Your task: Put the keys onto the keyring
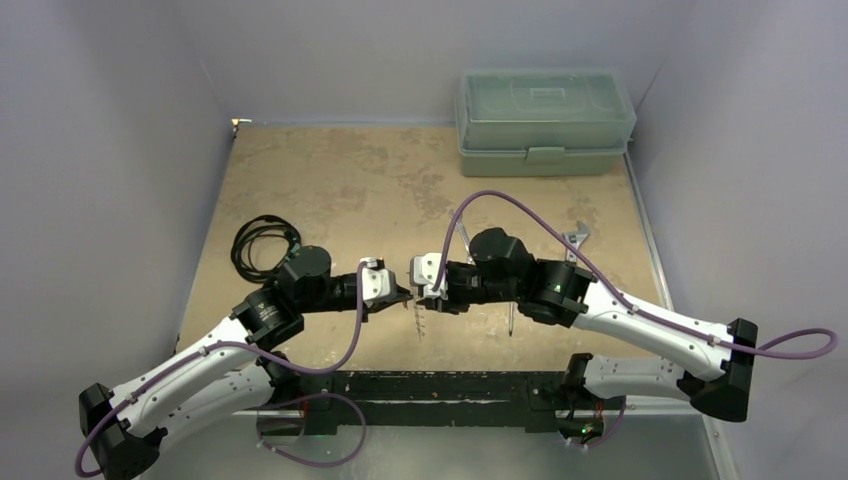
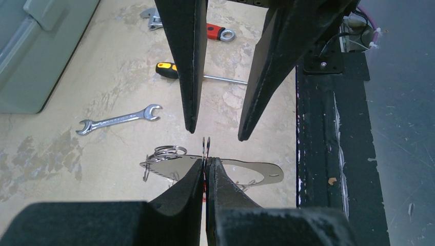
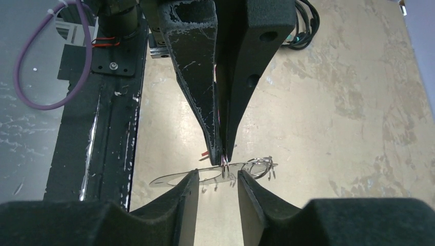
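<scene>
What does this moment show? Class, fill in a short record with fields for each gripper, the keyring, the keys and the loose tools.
left gripper: shut on the keyring's edge
right gripper: open, one finger on either side of the keyring, facing the left gripper
keyring: thin silvery loop, held up between the two arms
keys: tiny, bunched at one end of the loop
loose tools: spanner and screwdriver, lying on the table
background: closed green toolbox at the far edge; coiled black cable
</scene>
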### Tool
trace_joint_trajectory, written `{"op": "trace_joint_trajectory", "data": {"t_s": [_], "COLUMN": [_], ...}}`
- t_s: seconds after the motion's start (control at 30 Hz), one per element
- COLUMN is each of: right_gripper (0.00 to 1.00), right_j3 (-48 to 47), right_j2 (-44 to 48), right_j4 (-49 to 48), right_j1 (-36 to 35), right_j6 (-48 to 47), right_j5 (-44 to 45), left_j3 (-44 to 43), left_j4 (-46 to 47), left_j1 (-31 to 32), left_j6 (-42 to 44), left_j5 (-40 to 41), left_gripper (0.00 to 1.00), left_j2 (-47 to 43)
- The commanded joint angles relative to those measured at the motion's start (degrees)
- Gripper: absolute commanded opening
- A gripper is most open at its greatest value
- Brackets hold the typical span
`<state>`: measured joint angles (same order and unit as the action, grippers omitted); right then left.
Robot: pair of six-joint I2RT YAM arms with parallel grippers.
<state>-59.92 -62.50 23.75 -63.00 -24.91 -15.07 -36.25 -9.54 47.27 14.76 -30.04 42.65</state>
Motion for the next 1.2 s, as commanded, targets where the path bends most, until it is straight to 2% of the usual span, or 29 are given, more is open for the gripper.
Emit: {"op": "trace_joint_trajectory", "data": {"t_s": [0.0,0.4,0.9,1.07,1.17], "right_gripper": [0.36,0.29,0.31,0.12,0.05], "right_j3": [-1.3,-0.5,0.6,0.8,0.9], "right_j2": [-0.3,-1.4,-2.1,-1.7,-1.4], "right_j4": [-2.6,-4.9,-4.6,-5.3,-5.8], "right_j1": [-0.1,-0.1,-0.1,-0.1,-0.1], "right_j6": [-1.4,-1.3,-1.3,-1.2,-1.2], "right_j5": [-0.4,-1.1,-1.1,-1.1,-1.4], "left_j3": [-2.9,-2.9,-2.5,-2.3,-2.4], "left_j4": [1.7,2.0,2.8,2.7,2.7], "left_j1": [-0.2,-0.2,-0.2,-0.1,-0.1], "left_j6": [0.9,0.6,0.5,0.5,0.5], "left_j5": [-1.7,-2.6,-2.9,-3.0,-3.4], "left_gripper": [0.0,0.0,0.0,0.0,0.0], "left_j2": [0.0,-0.5,-1.6,-1.5,-1.6]}}
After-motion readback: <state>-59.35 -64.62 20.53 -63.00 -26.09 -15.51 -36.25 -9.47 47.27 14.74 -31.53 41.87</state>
